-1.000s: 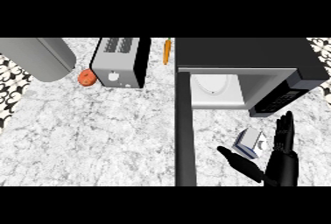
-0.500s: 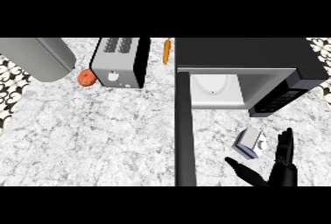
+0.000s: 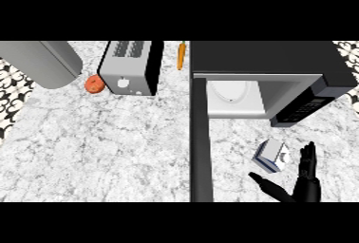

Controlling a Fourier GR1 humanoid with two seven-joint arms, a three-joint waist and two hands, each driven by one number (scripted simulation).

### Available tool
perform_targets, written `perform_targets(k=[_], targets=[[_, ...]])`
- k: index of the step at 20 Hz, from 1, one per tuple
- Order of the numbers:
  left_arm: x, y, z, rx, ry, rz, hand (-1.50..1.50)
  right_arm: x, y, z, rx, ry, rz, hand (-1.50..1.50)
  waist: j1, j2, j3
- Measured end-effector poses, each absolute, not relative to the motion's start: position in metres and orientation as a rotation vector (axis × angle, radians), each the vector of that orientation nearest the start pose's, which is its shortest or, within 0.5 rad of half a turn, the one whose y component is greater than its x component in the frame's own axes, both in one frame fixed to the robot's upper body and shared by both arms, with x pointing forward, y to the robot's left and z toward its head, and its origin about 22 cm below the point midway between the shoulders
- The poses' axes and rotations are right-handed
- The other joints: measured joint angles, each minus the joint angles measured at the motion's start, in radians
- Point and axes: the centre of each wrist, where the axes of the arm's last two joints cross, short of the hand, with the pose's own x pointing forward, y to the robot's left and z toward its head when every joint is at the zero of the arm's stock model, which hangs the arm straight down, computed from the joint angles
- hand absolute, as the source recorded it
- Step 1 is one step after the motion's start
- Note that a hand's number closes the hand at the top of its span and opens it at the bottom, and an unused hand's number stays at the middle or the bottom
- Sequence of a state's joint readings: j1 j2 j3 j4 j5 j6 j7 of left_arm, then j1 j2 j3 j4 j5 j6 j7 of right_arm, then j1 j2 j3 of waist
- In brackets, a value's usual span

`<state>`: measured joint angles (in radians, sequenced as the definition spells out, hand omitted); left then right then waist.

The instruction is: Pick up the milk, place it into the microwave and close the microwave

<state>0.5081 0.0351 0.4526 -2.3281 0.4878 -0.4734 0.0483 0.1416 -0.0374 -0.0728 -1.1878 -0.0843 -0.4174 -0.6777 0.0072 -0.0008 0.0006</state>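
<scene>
Right hand (image 3: 303, 182), low at the view's right: fingers straight, thumb spread, holding nothing. Milk (image 3: 273, 155): small carton on the tabletop (image 3: 105, 142), just left of the fingertips and about level with them, apart from them; long axis slanting away to the right. No legible lettering. Microwave (image 3: 280, 66): beyond, door (image 3: 201, 142) swung open, cavity exposed. Left hand: not visible.

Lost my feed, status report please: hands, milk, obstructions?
Right hand open, just beside the small blue-and-white milk carton, not gripping. Left hand out of view. Carton on counter before the black microwave, door open. Path unobstructed.
</scene>
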Motion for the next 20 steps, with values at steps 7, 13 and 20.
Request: perform_targets(k=[7, 13, 20], targets=[[0.084, 0.333, 0.115, -0.022, -1.928, 0.008, -1.5, 0.183, -0.282, -0.134, -0.621, -1.662, -0.221, -1.5, 0.0, 0.0, 0.0], [0.084, 0.337, 0.116, -0.017, -1.94, -0.002, -1.5, 0.194, -0.284, -0.156, -0.621, -1.649, -0.198, 1.5, 0.002, 0.001, 0.0], [0.081, 0.336, 0.115, -0.036, -1.937, -0.002, -1.5, 0.211, -0.289, -0.162, -0.584, -1.708, -0.124, 1.5, 0.005, 0.0, -0.001]])
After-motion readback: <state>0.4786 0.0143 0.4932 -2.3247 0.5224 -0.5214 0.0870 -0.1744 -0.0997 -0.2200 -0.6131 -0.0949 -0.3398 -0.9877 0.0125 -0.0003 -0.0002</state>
